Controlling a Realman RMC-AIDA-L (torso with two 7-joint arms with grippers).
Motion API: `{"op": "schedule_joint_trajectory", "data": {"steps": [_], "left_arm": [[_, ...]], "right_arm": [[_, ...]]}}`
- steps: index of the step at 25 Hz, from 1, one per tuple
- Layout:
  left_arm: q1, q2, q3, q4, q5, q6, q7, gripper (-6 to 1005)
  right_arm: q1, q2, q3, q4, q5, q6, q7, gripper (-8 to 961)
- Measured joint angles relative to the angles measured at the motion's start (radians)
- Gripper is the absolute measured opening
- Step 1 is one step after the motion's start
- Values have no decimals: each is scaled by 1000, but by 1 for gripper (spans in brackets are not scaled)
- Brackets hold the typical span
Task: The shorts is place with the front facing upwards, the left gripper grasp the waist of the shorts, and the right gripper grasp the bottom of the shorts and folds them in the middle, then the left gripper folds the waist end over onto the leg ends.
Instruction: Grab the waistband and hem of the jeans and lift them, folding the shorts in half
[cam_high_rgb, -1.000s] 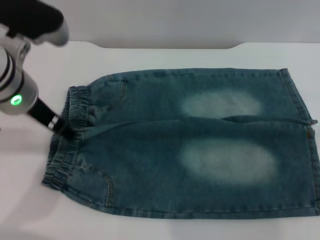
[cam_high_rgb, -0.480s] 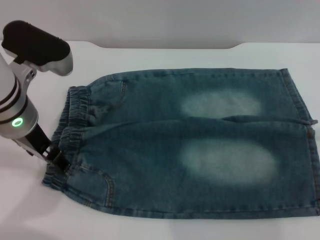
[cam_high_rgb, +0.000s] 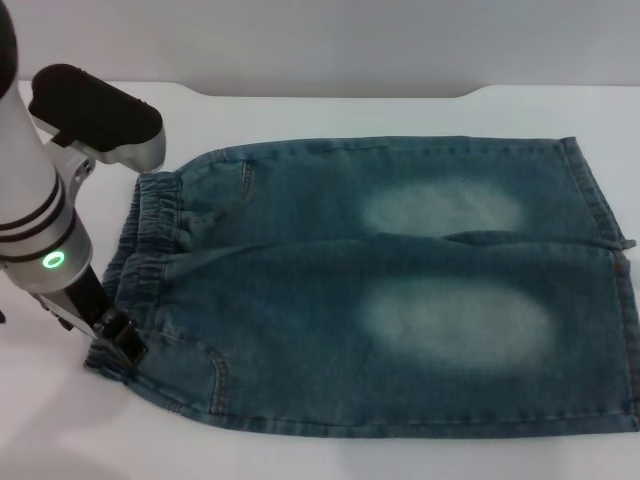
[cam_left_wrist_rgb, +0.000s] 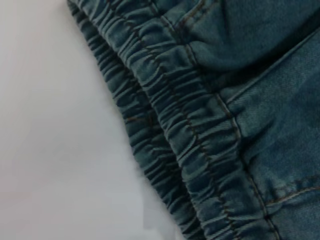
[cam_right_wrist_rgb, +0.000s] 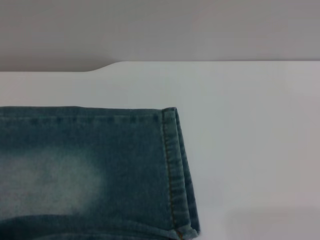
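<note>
The left gripper (cam_high_rgb: 118, 338) sits at the shorts' (cam_high_rgb: 400, 290) waistband corner—finger spread unclear—so grasping comes first, and next it must pinch the waist.

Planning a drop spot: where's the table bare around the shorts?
Bare table runs along the far side of the shorts, and beyond the hem on the right. The near strip is narrow. The waistband side is crowded by the left tool.

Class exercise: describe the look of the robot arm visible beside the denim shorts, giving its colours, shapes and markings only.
The left arm is a silver-white cylinder banded with black rings, carrying a glowing green ring light. A black-topped grey housing sits on it. The left gripper is a small black claw.
</note>
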Motion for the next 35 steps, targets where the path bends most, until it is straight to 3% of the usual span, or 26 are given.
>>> {"op": "schedule_joint_trajectory", "data": {"steps": [33, 35], "left_arm": [[-20, -1, 78, 69, -35, 16, -22, 688], [-18, -1, 89, 62, -33, 17, -26, 612]], "right_arm": [[-1, -3, -18, 53, 0, 29, -5, 763], [-3, -3, -18, 60, -1, 35, -4, 763]]}}
